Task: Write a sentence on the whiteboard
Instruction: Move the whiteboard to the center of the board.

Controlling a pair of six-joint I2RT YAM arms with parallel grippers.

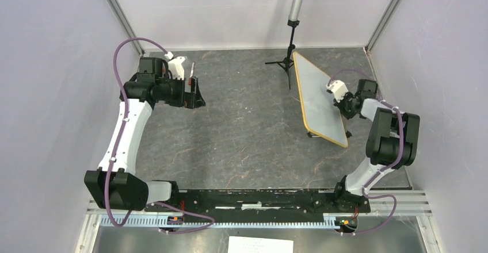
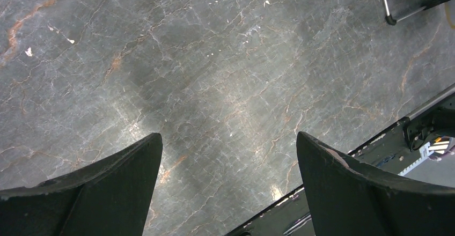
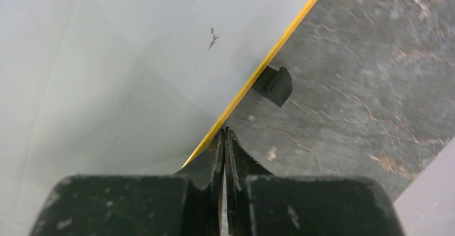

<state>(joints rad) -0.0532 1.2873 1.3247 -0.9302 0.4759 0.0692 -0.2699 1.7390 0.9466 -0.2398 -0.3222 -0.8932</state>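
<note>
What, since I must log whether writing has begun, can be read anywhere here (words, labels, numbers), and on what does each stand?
Whiteboard: no words; only a small dark mark that forms no letter.
Paper sheet: faint print, too small to read.
Nothing else shows readable text.

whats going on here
The right hand, shut and holding nothing visible, sits at the yellow rim of the whiteboard, which stands tilted at the right of the table. The board shows no writing yet, only a small dark mark. The left hand hangs open and empty over the table's left side.
</note>
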